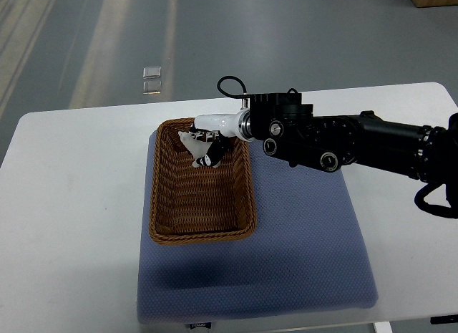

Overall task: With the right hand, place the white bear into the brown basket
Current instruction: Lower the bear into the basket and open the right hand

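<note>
A white table (79, 204) fills most of the top view, with grey floor beyond its far edge. On the table lies a blue-grey mat (300, 247), roughly square, its near edge close to the table's near edge. A brown wicker basket (202, 236), rectangular and open at the top, sits on the left part of the mat with its long side running away from the camera.

The right arm (372, 143), black and bulky, comes in from the picture's right edge and reaches leftward over the mat to the basket's far right corner. A black cable loops up above the wrist. The right hand (207, 132), white with dark joints, hangs over the far end of the basket, fingers curled down around the white bear (197, 148). The bear is a small white toy with dark patches; it sits inside the basket's far end, near the far wall, in the hand's clasp. Whether it touches the basket floor cannot be told.

On the floor beyond the table, two small pale squares (151, 79) lie one behind the other.
</note>
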Motion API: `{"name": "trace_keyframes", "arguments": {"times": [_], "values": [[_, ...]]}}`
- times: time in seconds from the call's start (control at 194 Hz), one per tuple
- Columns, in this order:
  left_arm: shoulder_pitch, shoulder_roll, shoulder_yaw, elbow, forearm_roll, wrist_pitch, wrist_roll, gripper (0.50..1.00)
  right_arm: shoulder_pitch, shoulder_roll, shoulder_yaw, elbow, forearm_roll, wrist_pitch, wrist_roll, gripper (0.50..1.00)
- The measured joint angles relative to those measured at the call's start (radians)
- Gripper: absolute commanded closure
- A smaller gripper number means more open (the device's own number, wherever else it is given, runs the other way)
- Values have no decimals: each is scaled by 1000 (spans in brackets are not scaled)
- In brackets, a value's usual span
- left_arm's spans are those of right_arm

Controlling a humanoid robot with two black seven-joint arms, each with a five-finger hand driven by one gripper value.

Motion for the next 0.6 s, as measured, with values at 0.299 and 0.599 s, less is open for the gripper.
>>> {"name": "trace_keyframes", "arguments": {"times": [0.299, 0.599], "values": [[0, 0, 0, 1, 0, -1, 0, 500, -42, 0, -2, 0, 0, -23, 6, 857], [0, 0, 0, 2, -1, -1, 0, 500, -66, 0, -3, 1, 0, -18, 6, 648]]}}
